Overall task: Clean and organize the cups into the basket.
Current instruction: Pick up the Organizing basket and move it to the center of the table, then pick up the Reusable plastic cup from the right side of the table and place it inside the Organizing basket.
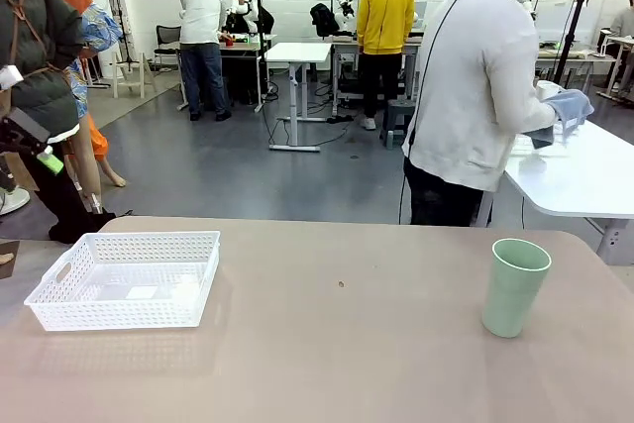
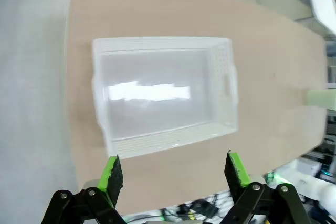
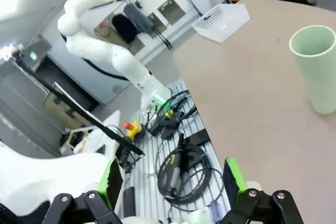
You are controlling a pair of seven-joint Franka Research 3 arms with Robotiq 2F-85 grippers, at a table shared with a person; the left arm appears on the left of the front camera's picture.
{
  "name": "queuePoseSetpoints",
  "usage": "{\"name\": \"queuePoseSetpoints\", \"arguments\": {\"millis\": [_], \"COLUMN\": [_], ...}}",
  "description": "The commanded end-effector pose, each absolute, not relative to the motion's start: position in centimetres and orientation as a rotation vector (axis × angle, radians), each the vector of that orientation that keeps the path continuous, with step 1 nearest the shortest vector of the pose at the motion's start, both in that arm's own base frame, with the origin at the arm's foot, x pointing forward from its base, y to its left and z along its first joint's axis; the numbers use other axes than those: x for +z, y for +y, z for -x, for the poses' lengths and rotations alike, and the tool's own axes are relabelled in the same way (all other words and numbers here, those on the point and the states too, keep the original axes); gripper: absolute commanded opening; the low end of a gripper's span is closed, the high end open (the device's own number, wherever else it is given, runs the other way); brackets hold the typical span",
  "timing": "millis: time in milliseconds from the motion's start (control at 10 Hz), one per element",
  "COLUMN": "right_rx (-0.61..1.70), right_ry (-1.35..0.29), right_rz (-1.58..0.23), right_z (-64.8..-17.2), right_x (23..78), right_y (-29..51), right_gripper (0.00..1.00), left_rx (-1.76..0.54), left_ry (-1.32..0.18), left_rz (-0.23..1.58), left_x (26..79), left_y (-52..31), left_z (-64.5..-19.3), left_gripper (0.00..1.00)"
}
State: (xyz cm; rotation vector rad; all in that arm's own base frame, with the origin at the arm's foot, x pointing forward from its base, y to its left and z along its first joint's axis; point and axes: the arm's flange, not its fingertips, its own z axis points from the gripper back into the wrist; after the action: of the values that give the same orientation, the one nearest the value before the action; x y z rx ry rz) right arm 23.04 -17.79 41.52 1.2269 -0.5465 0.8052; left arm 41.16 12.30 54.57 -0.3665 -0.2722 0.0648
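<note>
one mint cup (image 1: 515,289) upright, apart from basket (image 1: 119,312) | left tool (image 2: 173,163) wide | right tool (image 3: 171,174) wide

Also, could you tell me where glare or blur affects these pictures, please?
Front view: sharp, evenly lit, faint sheen on the table. Left wrist view: soft overall, white glare streak across the basket floor. Right wrist view: wide-angle bending, mint cup crisp, upper left washed out.
</note>
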Motion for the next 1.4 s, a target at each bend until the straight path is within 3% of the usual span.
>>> {"name": "queuePoseSetpoints", "arguments": {"millis": [0,500,1300], "right_rx": [0.904,0.868,0.856], "right_ry": [-0.621,-0.816,-0.771], "right_rz": [-1.041,-0.858,-0.873], "right_z": [-24.7,-29.6,-29.1], "right_x": [39.2,37.0,37.7], "right_y": [-17.1,-15.8,-16.7], "right_gripper": [1.0,1.0,1.0], "left_rx": [0.107,0.095,0.1], "left_ry": [-0.264,-0.273,-0.283], "left_rz": [0.24,0.215,0.222], "left_x": [53.1,52.5,52.2], "left_y": [11.9,12.8,12.8], "left_z": [-40.6,-41.2,-41.2], "left_gripper": [1.0,1.0,1.0]}}
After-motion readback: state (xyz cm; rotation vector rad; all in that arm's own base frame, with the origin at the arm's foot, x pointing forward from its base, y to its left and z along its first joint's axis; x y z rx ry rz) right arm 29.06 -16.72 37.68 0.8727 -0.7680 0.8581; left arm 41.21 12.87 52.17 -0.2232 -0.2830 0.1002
